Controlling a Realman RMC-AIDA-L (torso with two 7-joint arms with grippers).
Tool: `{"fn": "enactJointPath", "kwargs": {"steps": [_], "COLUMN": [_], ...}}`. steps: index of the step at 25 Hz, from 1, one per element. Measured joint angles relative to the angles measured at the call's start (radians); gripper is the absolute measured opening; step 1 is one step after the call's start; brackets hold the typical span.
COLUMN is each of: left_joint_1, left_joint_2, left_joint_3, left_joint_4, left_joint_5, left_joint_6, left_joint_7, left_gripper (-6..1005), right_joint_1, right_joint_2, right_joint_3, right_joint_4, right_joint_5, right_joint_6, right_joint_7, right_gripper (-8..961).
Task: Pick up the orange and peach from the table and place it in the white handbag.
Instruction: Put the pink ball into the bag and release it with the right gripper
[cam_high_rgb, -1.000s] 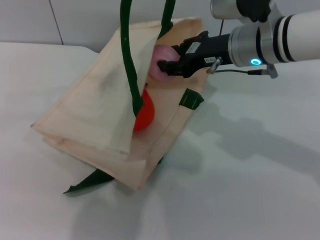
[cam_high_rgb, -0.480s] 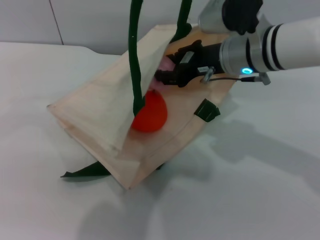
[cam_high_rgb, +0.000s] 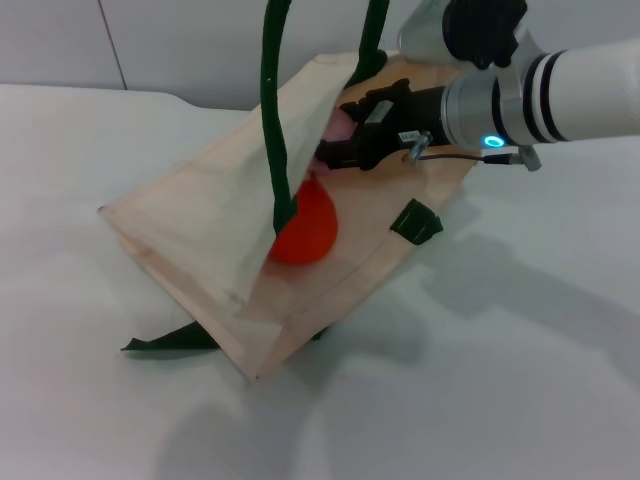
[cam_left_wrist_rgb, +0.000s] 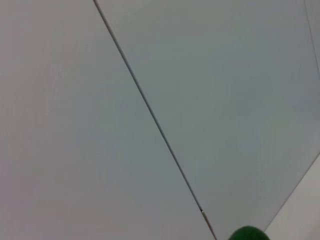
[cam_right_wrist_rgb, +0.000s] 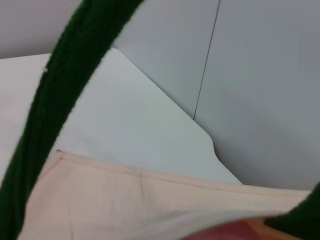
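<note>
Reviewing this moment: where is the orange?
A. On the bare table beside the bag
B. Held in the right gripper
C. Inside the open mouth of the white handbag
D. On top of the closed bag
C: the orange lies inside the open white handbag, below the right gripper, which reaches into the bag's mouth with the peach.

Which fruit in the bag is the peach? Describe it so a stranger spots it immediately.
Find the white handbag held open on the table. At its mouth the right gripper reaches in, against the peach. It is pale pink and mostly hidden, unlike the bright orange lying lower inside.
</note>
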Motion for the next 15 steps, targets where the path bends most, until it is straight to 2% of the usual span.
{"fn": "enactJointPath", "kwargs": {"steps": [3, 9, 15], "left_joint_1": [0.001, 0.002, 0.011], "left_joint_2": [0.0, 0.0, 0.0], "left_joint_3": [0.0, 0.0, -0.006], "left_joint_4": [0.0, -0.003, -0.006], "left_joint_5": [0.0, 0.003, 0.011], "left_joint_6": [-0.001, -0.002, -0.004], "left_joint_7": [0.0, 0.0, 0.0], "left_gripper": [142, 164, 185], "right_joint_1": [0.003, 0.006, 0.007], "right_joint_2": [-0.002, -0.005, -0.006], "right_joint_3": [0.001, 0.001, 0.003], "right_joint_4": [0.015, 0.025, 0.026], "right_joint_5": [0.005, 0.005, 0.003], "right_joint_6": [0.001, 0.002, 0.001], "right_joint_7": [0.0, 0.001, 0.016], "right_gripper": [511, 751, 846]}}
